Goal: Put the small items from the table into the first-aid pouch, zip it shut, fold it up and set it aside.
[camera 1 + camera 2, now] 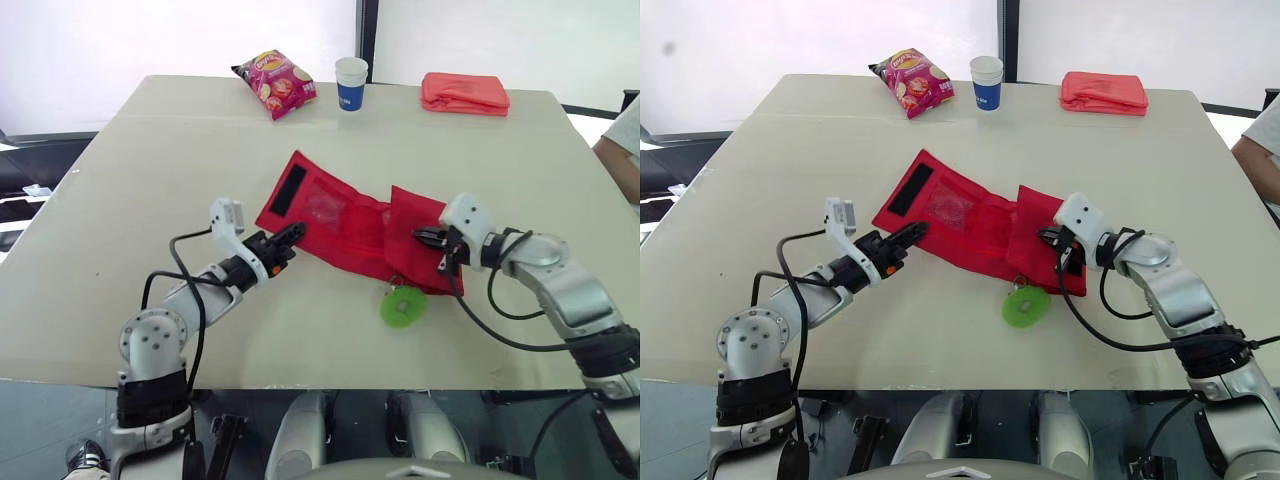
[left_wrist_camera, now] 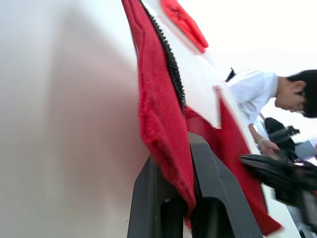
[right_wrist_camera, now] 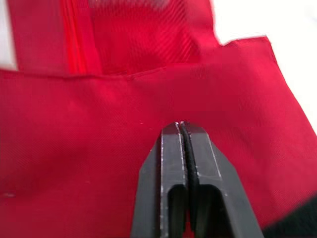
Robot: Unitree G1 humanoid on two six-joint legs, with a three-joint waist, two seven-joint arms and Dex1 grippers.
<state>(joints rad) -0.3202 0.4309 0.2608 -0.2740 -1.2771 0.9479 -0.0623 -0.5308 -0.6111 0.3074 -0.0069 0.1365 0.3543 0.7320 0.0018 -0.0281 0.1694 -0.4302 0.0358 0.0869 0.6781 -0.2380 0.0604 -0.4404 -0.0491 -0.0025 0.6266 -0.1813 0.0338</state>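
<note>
Across mid-tabletop, left gripper is pinching the limp, likely light first-aid pouch at its zippered edge between its fingers, a sensible hold, while right gripper is pressing closed-together fingers over the flap.

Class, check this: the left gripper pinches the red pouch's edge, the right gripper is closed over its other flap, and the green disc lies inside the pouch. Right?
No: the green disc lies outside the red pouch, on the table by its near edge; the left eye view shows it. The left gripper and right gripper are as stated.
</note>
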